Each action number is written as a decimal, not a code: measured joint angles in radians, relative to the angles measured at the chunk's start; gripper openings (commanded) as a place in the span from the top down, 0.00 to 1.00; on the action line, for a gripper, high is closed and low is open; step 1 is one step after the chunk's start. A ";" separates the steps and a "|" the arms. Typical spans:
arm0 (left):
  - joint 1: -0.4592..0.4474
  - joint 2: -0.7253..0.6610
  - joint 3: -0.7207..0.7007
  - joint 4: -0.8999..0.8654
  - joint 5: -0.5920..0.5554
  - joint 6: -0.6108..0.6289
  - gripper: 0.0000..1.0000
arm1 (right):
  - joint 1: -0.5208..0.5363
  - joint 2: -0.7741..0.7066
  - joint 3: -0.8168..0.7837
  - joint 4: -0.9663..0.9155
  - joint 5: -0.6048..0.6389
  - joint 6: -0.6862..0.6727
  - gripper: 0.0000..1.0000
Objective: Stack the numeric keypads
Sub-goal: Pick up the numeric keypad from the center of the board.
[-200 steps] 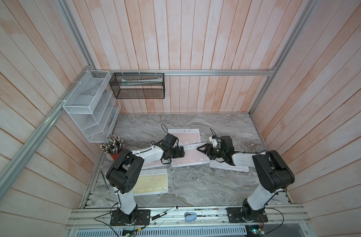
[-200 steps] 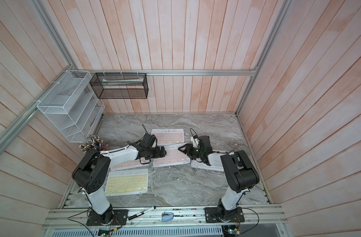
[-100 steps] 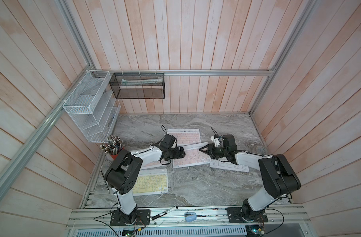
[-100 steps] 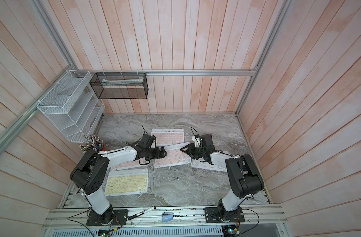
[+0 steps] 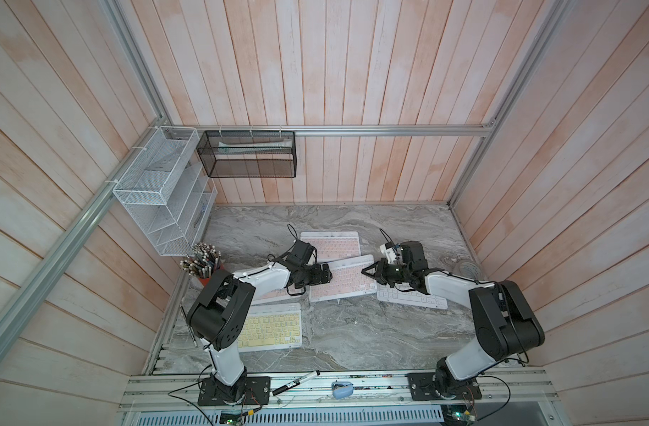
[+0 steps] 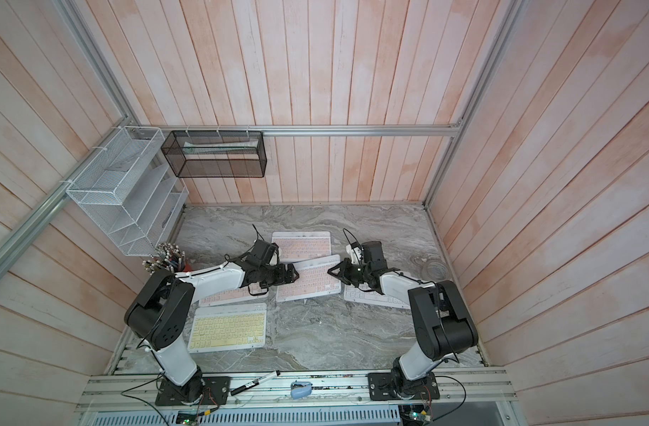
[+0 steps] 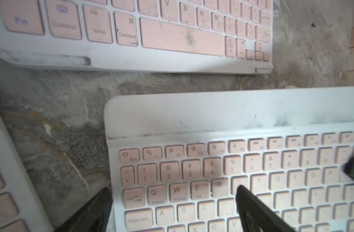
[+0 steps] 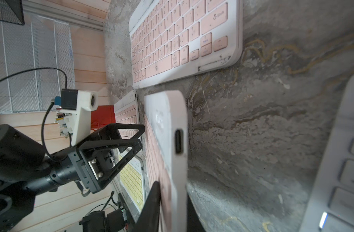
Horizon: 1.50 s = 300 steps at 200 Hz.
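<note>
Five keyboards lie on the marble table (image 5: 352,332). The middle pink keyboard (image 5: 343,278) (image 6: 310,282) lies skewed between my two grippers. My right gripper (image 5: 367,271) (image 8: 173,200) is shut on its right end (image 8: 170,120), one finger on the keys, one beneath. My left gripper (image 5: 326,274) (image 7: 172,189) stands open, straddling that keyboard's left edge (image 7: 232,160). Another pink keyboard (image 5: 330,245) (image 7: 172,36) lies behind. A third pink one (image 5: 271,293) is partly hidden under my left arm. The yellow keypad (image 5: 269,328) is front left, the white one (image 5: 411,297) under my right arm.
A red cup of pens (image 5: 203,263) stands at the table's left edge. A white wire rack (image 5: 160,195) and a black mesh basket (image 5: 247,158) hang on the walls. A marker (image 5: 297,381) and a blue object (image 5: 341,389) lie on the front rail.
My right gripper has closed onto the right end of the middle pink keyboard. My left gripper has stayed open at that keyboard's left edge.
</note>
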<state>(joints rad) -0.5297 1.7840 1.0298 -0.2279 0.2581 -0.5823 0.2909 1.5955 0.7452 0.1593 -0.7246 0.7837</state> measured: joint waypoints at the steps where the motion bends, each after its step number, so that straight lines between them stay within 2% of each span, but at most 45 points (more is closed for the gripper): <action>1: 0.000 0.000 0.000 0.000 0.000 0.000 0.03 | 0.000 0.000 0.000 0.000 -0.001 -0.001 0.97; 7: 0.000 0.000 0.000 0.000 0.001 0.000 0.03 | 0.000 -0.002 0.000 0.006 -0.008 0.002 1.00; 69: 0.020 -0.051 -0.002 -0.002 0.026 0.000 0.03 | 0.000 -0.024 0.002 0.018 -0.022 0.006 1.00; 132: 0.146 -0.195 -0.025 0.027 0.115 -0.010 0.03 | -0.012 -0.063 0.014 0.003 -0.021 0.025 1.00; 174: 0.206 -0.261 -0.094 0.098 0.241 -0.065 0.03 | -0.047 -0.080 0.014 0.024 -0.034 0.065 1.00; 232: 0.217 -0.256 -0.101 0.184 0.342 -0.113 0.05 | -0.074 -0.081 0.010 0.211 -0.102 0.205 1.00; 300: 0.222 -0.180 -0.098 0.208 0.365 -0.122 0.05 | -0.074 -0.027 0.038 0.369 -0.161 0.316 1.00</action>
<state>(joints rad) -0.3077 1.6043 0.9321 -0.0200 0.6231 -0.7040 0.2169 1.5688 0.7830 0.5285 -0.8852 1.0996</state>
